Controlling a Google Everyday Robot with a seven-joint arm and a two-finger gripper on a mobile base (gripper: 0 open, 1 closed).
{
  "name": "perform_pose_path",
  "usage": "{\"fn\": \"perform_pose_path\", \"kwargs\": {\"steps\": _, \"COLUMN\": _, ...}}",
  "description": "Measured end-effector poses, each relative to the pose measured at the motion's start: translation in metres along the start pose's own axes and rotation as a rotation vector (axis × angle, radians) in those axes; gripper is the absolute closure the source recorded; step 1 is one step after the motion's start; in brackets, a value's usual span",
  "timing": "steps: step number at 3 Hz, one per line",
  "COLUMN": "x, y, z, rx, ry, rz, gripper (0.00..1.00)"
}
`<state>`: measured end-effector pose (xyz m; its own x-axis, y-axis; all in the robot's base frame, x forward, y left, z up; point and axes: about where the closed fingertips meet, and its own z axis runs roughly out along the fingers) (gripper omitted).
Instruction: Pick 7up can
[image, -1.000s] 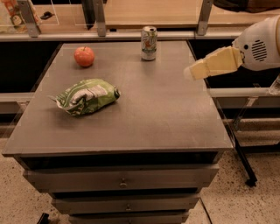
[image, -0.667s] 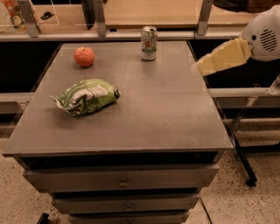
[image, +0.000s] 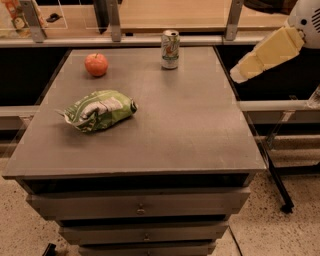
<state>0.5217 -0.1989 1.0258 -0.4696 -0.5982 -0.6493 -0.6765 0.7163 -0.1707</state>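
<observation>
Since a second ago the gripper (image: 241, 73) has drawn back to the right and now hangs just past the right edge of the table (image: 190, 130), its tip slanting down and left. Whether it is open or closed I cannot tell. The 7up can (image: 170, 49) stands upright near the table's far edge, long axis vertical, silver top upward, well apart from the gripper. An apple (image: 96, 64) sits to its left, with a chip bag (image: 99, 110) nearer.
</observation>
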Motion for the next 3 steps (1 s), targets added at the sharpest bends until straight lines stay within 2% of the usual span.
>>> {"fn": "perform_pose_path", "kwargs": {"steps": 1, "x": 0.0, "y": 0.0, "z": 0.0, "rx": 0.0, "ry": 0.0, "rz": 0.0, "gripper": 0.0}}
{"fn": "perform_pose_path", "kwargs": {"steps": 2, "x": -0.007, "y": 0.004, "z": 0.017, "rx": -0.014, "ry": -0.028, "rz": -0.002, "gripper": 0.0}}
{"fn": "perform_pose_path", "kwargs": {"steps": 3, "x": -0.029, "y": 0.015, "z": 0.057, "rx": -0.06, "ry": -0.102, "rz": 0.004, "gripper": 0.0}}
